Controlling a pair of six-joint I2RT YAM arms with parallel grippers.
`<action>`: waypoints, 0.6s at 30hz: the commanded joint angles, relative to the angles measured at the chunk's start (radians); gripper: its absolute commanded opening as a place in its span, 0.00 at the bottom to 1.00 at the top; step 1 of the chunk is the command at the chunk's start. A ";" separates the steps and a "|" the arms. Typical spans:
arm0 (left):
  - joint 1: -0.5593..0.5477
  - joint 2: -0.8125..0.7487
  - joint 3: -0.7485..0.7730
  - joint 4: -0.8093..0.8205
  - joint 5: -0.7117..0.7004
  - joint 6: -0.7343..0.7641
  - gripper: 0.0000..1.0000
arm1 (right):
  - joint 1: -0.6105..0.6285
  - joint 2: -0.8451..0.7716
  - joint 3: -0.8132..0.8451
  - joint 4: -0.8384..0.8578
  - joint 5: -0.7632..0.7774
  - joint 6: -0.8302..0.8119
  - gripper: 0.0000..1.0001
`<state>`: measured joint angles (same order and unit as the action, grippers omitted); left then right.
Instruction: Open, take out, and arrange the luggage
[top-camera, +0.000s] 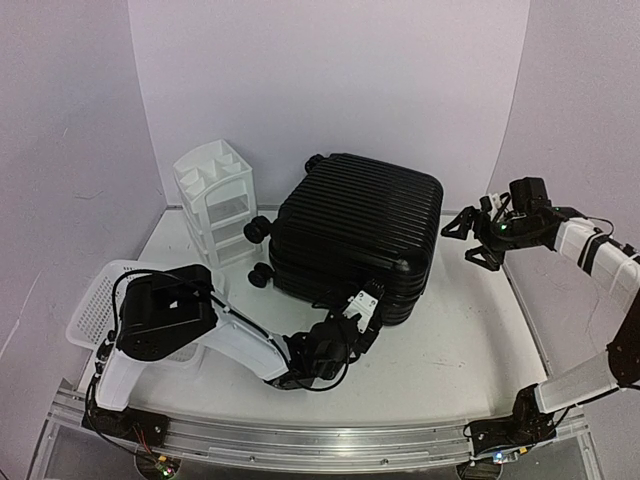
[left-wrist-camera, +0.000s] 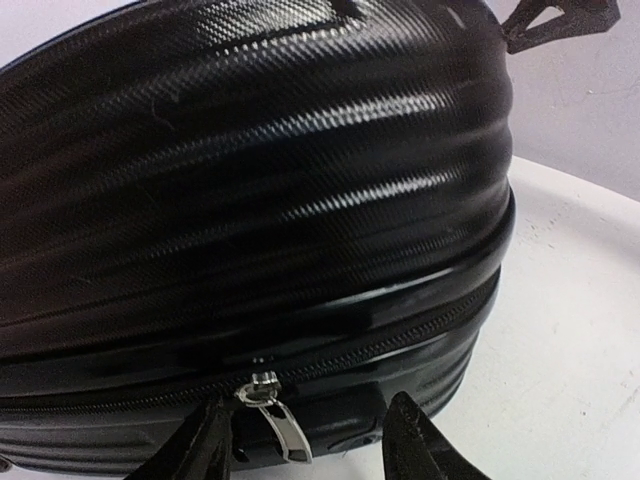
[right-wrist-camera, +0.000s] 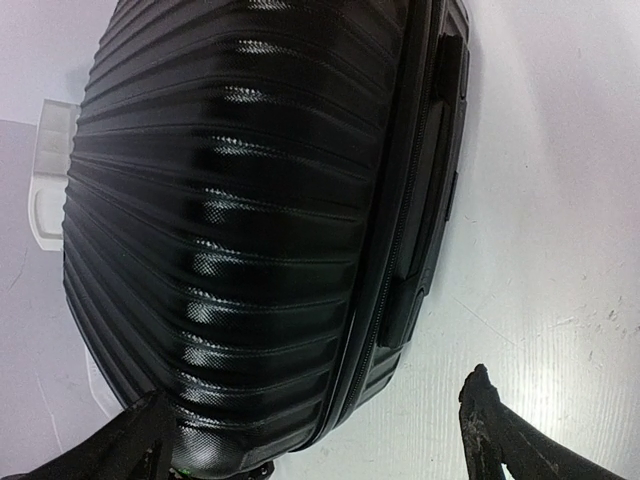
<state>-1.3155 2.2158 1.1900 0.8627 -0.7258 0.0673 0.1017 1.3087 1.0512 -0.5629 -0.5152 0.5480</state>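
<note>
The luggage (top-camera: 352, 232) is a black ribbed hard-shell suitcase lying flat and zipped shut in the middle of the table. My left gripper (top-camera: 368, 308) is at its near front corner. In the left wrist view the silver zipper pull (left-wrist-camera: 279, 427) hangs from the zip line between the fingers of my left gripper (left-wrist-camera: 310, 442), closer to the left one. The jaws stand apart and do not touch the pull. My right gripper (top-camera: 468, 243) hovers open just right of the suitcase. In the right wrist view the luggage (right-wrist-camera: 230, 230) fills the frame and my right gripper (right-wrist-camera: 310, 430) is spread wide beside it.
A small white drawer unit (top-camera: 215, 200) stands at the back left, next to the suitcase wheels (top-camera: 258, 230). A white mesh basket (top-camera: 95, 305) sits at the left edge behind my left arm. White walls close in the table at the back and sides.
</note>
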 joint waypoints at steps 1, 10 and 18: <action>0.008 0.023 0.080 0.023 -0.067 0.007 0.50 | 0.004 -0.039 0.007 0.045 -0.009 0.003 0.98; 0.032 0.017 0.078 -0.029 -0.047 -0.058 0.35 | 0.004 -0.039 0.000 0.047 -0.006 -0.007 0.98; 0.051 0.006 0.064 -0.040 -0.027 -0.059 0.13 | -0.033 -0.003 -0.017 0.093 -0.021 0.039 0.98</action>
<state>-1.2926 2.2402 1.2362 0.8288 -0.7639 0.0212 0.0990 1.2976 1.0500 -0.5407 -0.5186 0.5514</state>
